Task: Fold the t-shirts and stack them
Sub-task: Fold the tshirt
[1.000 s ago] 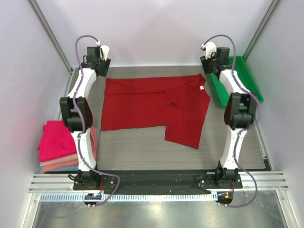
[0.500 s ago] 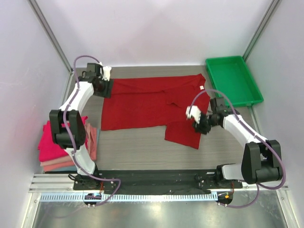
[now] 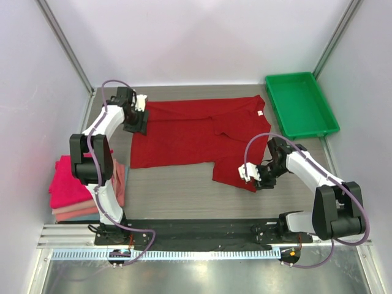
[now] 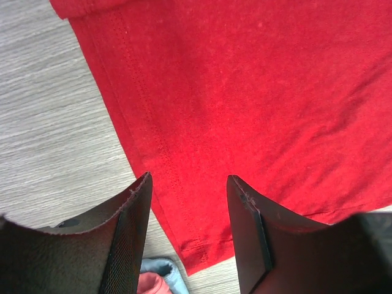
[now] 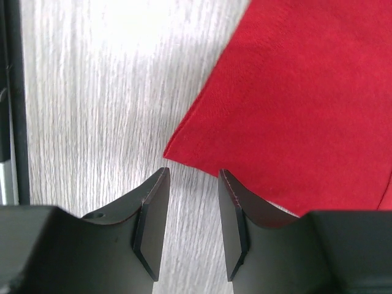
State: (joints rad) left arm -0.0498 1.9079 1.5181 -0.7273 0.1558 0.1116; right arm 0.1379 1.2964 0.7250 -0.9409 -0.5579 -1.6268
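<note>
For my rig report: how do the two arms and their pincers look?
The left arm and right arm have white segments and black joints. A thin purple cable loops along each. The left pincer and right pincer have black fingers.

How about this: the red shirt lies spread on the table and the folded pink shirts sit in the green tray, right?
No: the top view shows the folded pink shirts stacked at the table's left edge, and the green tray empty. The red shirt is spread as said.
</note>
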